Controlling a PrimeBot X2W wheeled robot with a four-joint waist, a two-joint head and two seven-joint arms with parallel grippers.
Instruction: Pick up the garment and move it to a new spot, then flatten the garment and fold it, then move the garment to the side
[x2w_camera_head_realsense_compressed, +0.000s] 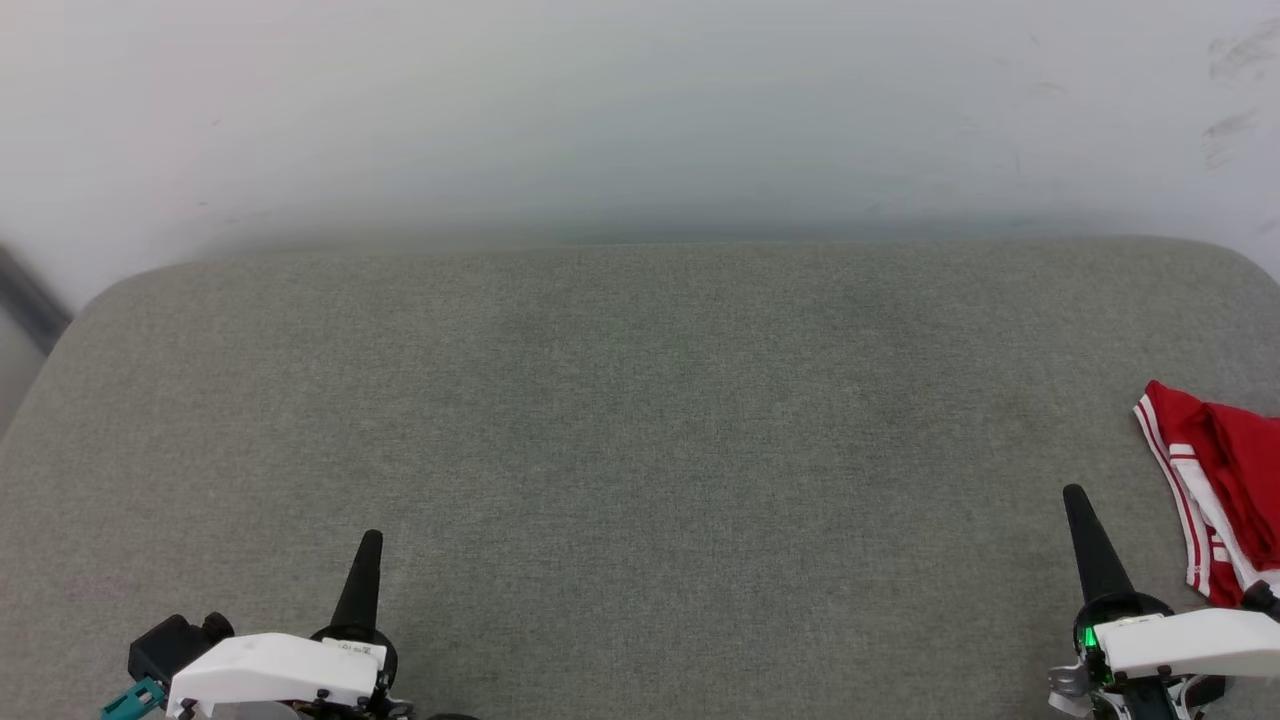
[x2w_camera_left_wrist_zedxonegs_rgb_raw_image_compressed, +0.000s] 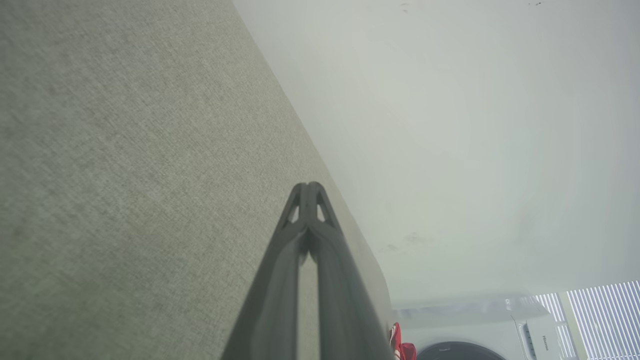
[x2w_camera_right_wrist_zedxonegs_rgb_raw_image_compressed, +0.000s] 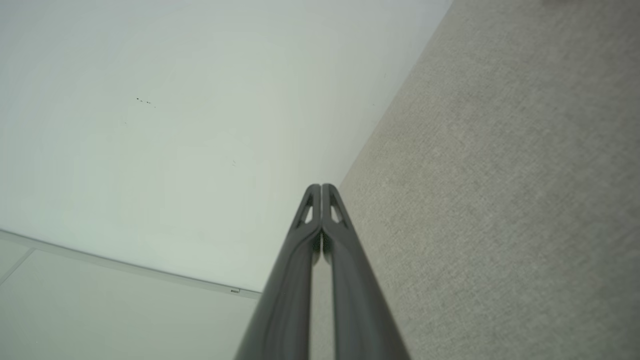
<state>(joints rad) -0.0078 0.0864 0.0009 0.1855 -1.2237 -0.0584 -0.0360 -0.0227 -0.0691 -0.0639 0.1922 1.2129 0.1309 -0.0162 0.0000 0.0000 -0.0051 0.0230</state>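
The red garment (x2w_camera_head_realsense_compressed: 1225, 490) with red-white striped trim lies bunched at the right edge of the head view, partly cut off by the frame. A small red bit of the garment (x2w_camera_left_wrist_zedxonegs_rgb_raw_image_compressed: 400, 345) shows at the bottom of the left wrist view. My right gripper (x2w_camera_head_realsense_compressed: 1075, 495) is at the lower right, just left of the garment, its tips pressed together and holding nothing; its fingers (x2w_camera_right_wrist_zedxonegs_rgb_raw_image_compressed: 330, 210) meet in its wrist view. My left gripper (x2w_camera_head_realsense_compressed: 370, 540) is at the lower left, far from the garment, shut and empty, fingers (x2w_camera_left_wrist_zedxonegs_rgb_raw_image_compressed: 300, 210) touching.
A wide grey-green fabric surface (x2w_camera_head_realsense_compressed: 640, 450) with rounded far corners spreads before me. A pale wall (x2w_camera_head_realsense_compressed: 640, 110) rises behind it. A white washing machine (x2w_camera_left_wrist_zedxonegs_rgb_raw_image_compressed: 480, 330) and window blinds (x2w_camera_left_wrist_zedxonegs_rgb_raw_image_compressed: 600, 315) show in the left wrist view.
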